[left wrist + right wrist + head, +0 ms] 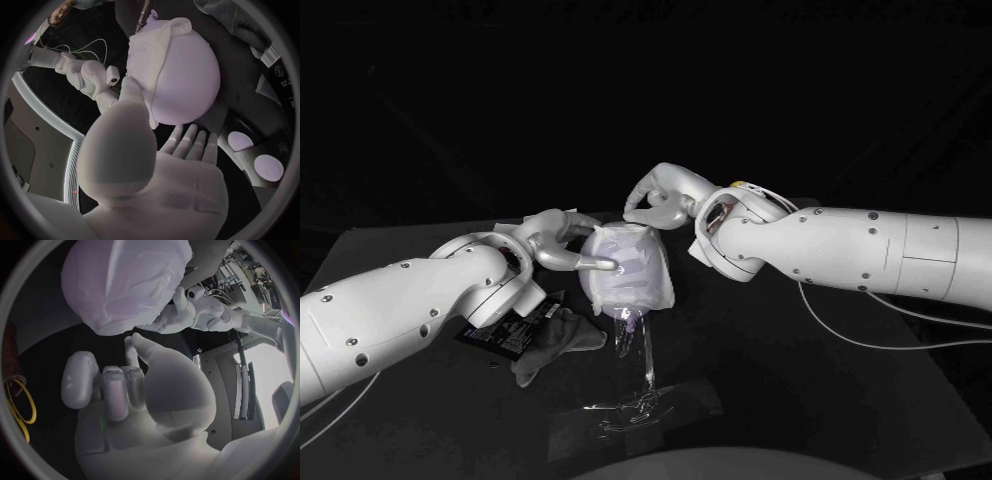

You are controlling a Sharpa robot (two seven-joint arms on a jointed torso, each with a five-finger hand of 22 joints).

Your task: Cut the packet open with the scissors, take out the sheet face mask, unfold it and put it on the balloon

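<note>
A pale lilac balloon (629,268) stands on a clear stand (640,400) at the table's middle. The white sheet mask (149,52) is draped over it, wrinkled (134,280). My left hand (557,240) is at the balloon's left side, with one finger (596,265) touching the mask. In the left wrist view the thumb (133,92) lies along the mask's edge and the other fingers (187,142) spread beneath the balloon. My right hand (661,203) hovers just behind the balloon's top, fingers curled (115,390), with one fingertip (132,342) near the mask.
The dark, opened packet (514,335) lies at the front left beside a grey cloth (557,340). Both also appear past the balloon: packet (275,70), cloth (231,15). Yellow loops (19,405) sit at the rim of the right wrist view.
</note>
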